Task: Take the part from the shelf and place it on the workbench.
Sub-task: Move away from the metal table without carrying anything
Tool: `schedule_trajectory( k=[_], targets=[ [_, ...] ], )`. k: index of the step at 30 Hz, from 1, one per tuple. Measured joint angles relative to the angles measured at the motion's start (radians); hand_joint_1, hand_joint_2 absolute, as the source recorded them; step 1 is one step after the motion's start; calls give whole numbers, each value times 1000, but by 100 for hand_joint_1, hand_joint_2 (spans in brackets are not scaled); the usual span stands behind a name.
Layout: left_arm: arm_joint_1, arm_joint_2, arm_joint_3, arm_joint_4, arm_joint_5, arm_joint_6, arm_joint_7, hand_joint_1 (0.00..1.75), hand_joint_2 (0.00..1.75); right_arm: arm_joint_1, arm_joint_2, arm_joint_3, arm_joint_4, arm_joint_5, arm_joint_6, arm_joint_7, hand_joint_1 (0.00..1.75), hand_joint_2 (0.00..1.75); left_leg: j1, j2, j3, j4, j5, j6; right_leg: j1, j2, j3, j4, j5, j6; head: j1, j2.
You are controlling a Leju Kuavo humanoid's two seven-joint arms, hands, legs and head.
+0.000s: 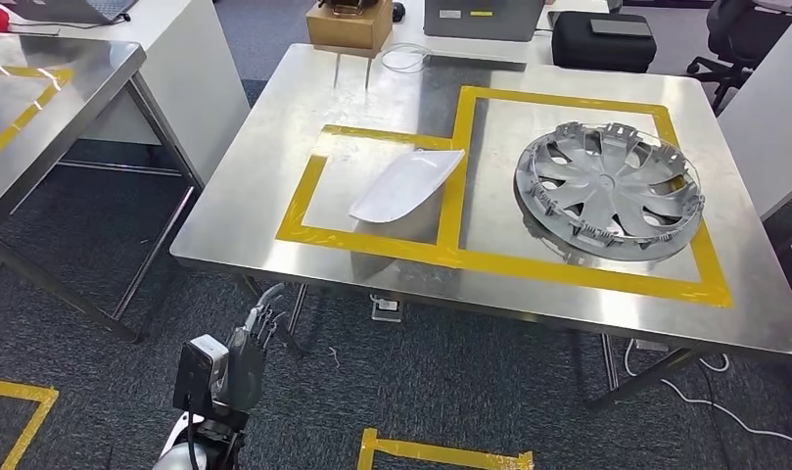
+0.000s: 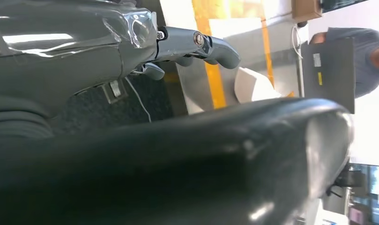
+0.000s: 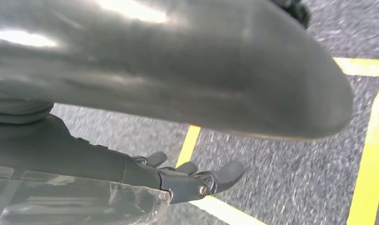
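Observation:
A white curved part lies inside the smaller yellow-taped square on the steel workbench; the left wrist view catches its pale edge. A grey wheel cover rests in the larger taped square to its right. My left hand is held out level in front of the bench, fingers apart and holding nothing, seen close up in the left wrist view. My right hand hangs over grey carpet, fingers loosely extended and empty.
A second steel table stands to the left. A cardboard box, a grey case and a black case sit beyond the bench. Yellow tape lines mark the carpet. A person stands beyond the bench.

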Motion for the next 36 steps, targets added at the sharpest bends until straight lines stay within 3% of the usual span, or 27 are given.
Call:
schedule_trajectory(
  k=[2, 3, 5, 7, 8, 9, 10, 12, 13, 15, 17, 18, 19, 21, 23, 24, 25, 26, 27, 28, 30, 31, 33, 34, 35, 36],
  targets=[
    [-14, -7, 1, 47, -20, 10, 11, 0, 0, 1, -2, -7, 1, -8, -1, 0, 0, 0, -7, 1, -3, -17, 19, 12, -4, -1, -2, -7, 17, 15, -2, 0],
    [-23, -14, 2, 76, -29, 17, 15, 0, 0, 2, -4, -10, 2, -12, -2, 0, 0, 0, -7, 2, -8, -29, 36, 19, -3, 0, -9, -5, 15, 17, -2, 0],
    [-43, -32, 2, 148, -41, 30, 20, 0, 0, 5, -8, -16, 4, -21, -6, -1, 0, 0, -3, 6, -29, -51, 76, 32, 1, 1, -34, 41, -41, 8, 2, 0],
    [-62, -52, 4, 237, -50, 49, 28, 0, 0, 7, -15, -24, 4, -32, -11, -4, 0, 0, -4, 8, -62, -53, 107, 37, 0, 1, -65, 148, -131, -4, 5, 0],
    [-70, -61, 4, 283, -52, 58, 34, 0, 0, 8, -19, -29, 5, -36, -14, -6, 0, 0, -4, 9, -82, -50, 120, 35, -1, 1, -73, 204, -154, 0, 6, 0],
    [-79, -69, 4, 334, -49, 64, 47, 0, 0, 9, -23, -34, 5, -40, -15, -7, 0, 0, -4, 10, -103, -47, 133, 32, -3, 1, -71, 243, -155, 11, 6, 0],
    [-89, -78, 5, 388, -42, 66, 65, 0, 0, 11, -27, -38, 5, -42, -15, -7, 0, 0, -3, 11, -125, -41, 146, 29, -4, 1, -55, 256, -137, 27, 6, 0],
    [-113, -96, 8, 506, -26, 68, 107, 0, 0, 12, -34, -42, 5, -45, -16, -4, 0, 0, 0, 13, -168, -23, 166, 19, -10, 1, 21, 185, -97, 51, 6, 0],
    [-125, -105, 13, 566, -18, 69, 122, 0, 0, 11, -37, -44, 6, -45, -16, 0, 0, 0, 0, 14, -188, -10, 174, 13, -9, 2, 75, 112, -102, 53, 6, 0],
    [-146, -121, 26, 687, 0, 75, 148, 0, 0, 9, -43, -46, 6, -45, -16, 6, 0, 0, -1, 16, -212, 9, 189, 0, -4, 3, 139, 10, -135, 36, 4, 0],
    [-159, -132, 41, 801, 20, 82, 176, 0, 0, 12, -47, -47, 7, -45, -14, 9, 0, 0, 2, 17, -219, 12, 207, -11, 0, 3, 135, -6, -139, 13, 2, 0],
    [-162, -137, 47, 853, 27, 84, 191, 0, 0, 14, -48, -47, 8, -44, -13, 10, 0, 0, 5, 16, -223, 15, 204, -16, -1, 2, 128, -6, -131, 4, 2, 0],
    [-162, -140, 51, 901, 34, 84, 207, 0, 0, 15, -49, -47, 8, -43, -12, 12, 0, 0, 8, 15, -228, 27, 182, -22, -3, 1, 119, -6, -120, -6, 1, 0],
    [-160, -146, 57, 986, 40, 82, 245, 0, 0, 16, -51, -47, 10, -39, -12, 13, 0, 0, 13, 11, -247, 104, 77, -35, -5, -2, 94, -6, -95, -20, 0, 0],
    [-158, -149, 60, 1048, 42, 82, 288, 0, 0, 16, -53, -47, 11, -34, -14, 16, 0, 0, 17, 9, -262, 234, -27, -46, -3, -2, 65, -5, -70, -25, -2, 0],
    [-156, -149, 61, 1074, 43, 83, 309, 0, 0, 16, -54, -47, 12, -31, -16, 18, 0, 0, 18, 9, -261, 285, -42, -48, -2, -2, 49, -4, -57, -24, -2, 0],
    [-154, -151, 61, 1101, 45, 84, 329, 0, 0, 16, -54, -47, 12, -29, -17, 21, 0, 0, 19, 9, -248, 312, -34, -49, -1, -3, 34, -3, -45, -23, -2, 0],
    [-151, -152, 61, 1129, 49, 85, 350, 0, 0, 16, -55, -46, 13, -28, -18, 24, 0, 0, 19, 9, -218, 305, -7, -46, 0, -3, 19, -2, -33, -21, -2, 0],
    [-147, -154, 62, 1155, 54, 86, 367, 0, 0, 15, -56, -46, 13, -26, -19, 27, 0, 0, 19, 8, -171, 262, 22, -41, 1, -2, 6, -2, -23, -18, -2, 0],
    [-142, -154, 65, 1177, 60, 86, 381, 0, 0, 15, -57, -46, 13, -25, -20, 30, 0, 0, 17, 7, -112, 192, 32, -33, 1, -2, -2, -2, -14, -15, -2, 0],
    [-132, -155, 72, 1208, 71, 80, 390, 0, 0, 15, -59, -46, 14, -24, -25, 32, 0, 0, 10, 5, -5, 44, 7, -17, 1, -3, -10, -4, 3, -4, -1, 0],
    [-128, -156, 75, 1220, 76, 76, 389, 0, 0, 14, -61, -46, 14, -24, -28, 32, 0, 0, 4, 4, 22, 0, -10, -10, -2, -5, -11, -6, 12, 5, -1, 0],
    [-121, -159, 78, 1243, 80, 70, 387, 0, 0, 13, -66, -46, 16, -23, -33, 30, 0, 0, -3, 5, 25, -28, -2, 5, -7, -8, -12, -13, 30, 21, -1, 0],
    [-117, -160, 78, 1252, 80, 69, 386, 0, 0, 13, -68, -46, 16, -21, -34, 29, 0, 0, -3, 7, 17, -35, 14, 13, -7, -8, -17, -9, 25, 22, -1, 0],
    [-114, -162, 78, 1258, 80, 70, 385, 0, 0, 14, -70, -45, 17, -19, -32, 27, 0, 0, -2, 9, 5, -42, 30, 21, -5, -7, -27, 9, 2, 18, 1, 0],
    [-113, -163, 78, 1263, 79, 73, 382, 0, 0, 15, -71, -45, 17, -15, -31, 26, 0, 0, 0, 11, -8, -47, 46, 28, -5, -6, -41, 46, -39, 10, 3, 0]
  ],
)
